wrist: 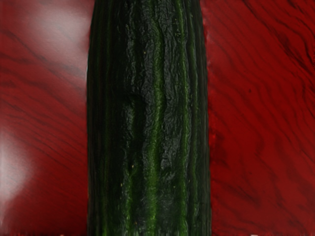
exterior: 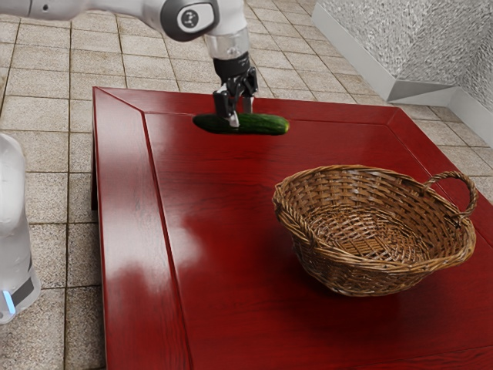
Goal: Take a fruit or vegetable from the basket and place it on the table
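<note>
Nearest the exterior camera: one basket (exterior: 347,270), woven wicker, brown, round-bellied with a flared, uneven rim. Its mouth faces up, and the latticed bottom can be seen inside. One twisted loop handle (exterior: 453,175) rises from the rim on the exterior view's right.

Under the basket, one worktop (exterior: 223,200): deep red wood, glossy, fine dark grain, straight grooves setting off a border. Pale, cloudy reflections lie toward the exterior view's left of the basket.

Beyond the basket and toward the exterior view's left, well apart from it: one cucumber (exterior: 266,125), outside the basket, over the far part of the worktop. Long, rounded at the ends, lying level. Wrist view gives the skin: dark green, wrinkled, lighter green ridges running lengthwise, a few tiny pale specks.

One gripper (exterior: 239,117), black, pointing down, pinches the cucumber from two sides, a little off its middle. Cannot tell if the underside touches the worktop. One arm (exterior: 100,11), smooth white with dark fittings, comes in above, from the exterior view's upper left.

Past the basket, behind the worktop: floor (exterior: 46,193) of speckled square tiles, and a rough grey wall (exterior: 416,46) with a smooth pale skirting (exterior: 470,116).
</note>
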Controlling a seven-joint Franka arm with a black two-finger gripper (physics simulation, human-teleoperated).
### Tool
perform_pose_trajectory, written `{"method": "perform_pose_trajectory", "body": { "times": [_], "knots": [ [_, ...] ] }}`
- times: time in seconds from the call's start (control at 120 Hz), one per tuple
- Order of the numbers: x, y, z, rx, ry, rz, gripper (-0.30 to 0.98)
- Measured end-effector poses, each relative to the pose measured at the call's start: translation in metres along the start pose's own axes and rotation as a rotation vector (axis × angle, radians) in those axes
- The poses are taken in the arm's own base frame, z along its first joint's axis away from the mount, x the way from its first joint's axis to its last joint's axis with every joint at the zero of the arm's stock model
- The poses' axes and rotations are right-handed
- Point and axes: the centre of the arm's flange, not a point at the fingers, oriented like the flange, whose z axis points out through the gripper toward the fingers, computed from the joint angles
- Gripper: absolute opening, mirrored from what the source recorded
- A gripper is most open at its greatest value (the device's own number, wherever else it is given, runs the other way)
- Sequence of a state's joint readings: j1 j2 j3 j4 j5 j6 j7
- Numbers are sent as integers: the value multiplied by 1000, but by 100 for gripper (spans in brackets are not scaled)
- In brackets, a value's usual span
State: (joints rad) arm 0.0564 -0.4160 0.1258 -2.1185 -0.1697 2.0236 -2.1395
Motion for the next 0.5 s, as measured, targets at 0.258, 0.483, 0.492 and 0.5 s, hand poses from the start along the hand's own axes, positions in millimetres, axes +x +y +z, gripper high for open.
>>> {"method": "perform_pose_trajectory", "body": {
  "times": [0.258,0.483,0.492,0.5],
  "knots": [
    [2,4,1,-8,11,-21,65],
    [-149,2,-77,-6,35,196,68],
    [-151,-1,-76,1,40,202,68],
    [-152,-3,-76,7,45,208,68]
  ]
}}
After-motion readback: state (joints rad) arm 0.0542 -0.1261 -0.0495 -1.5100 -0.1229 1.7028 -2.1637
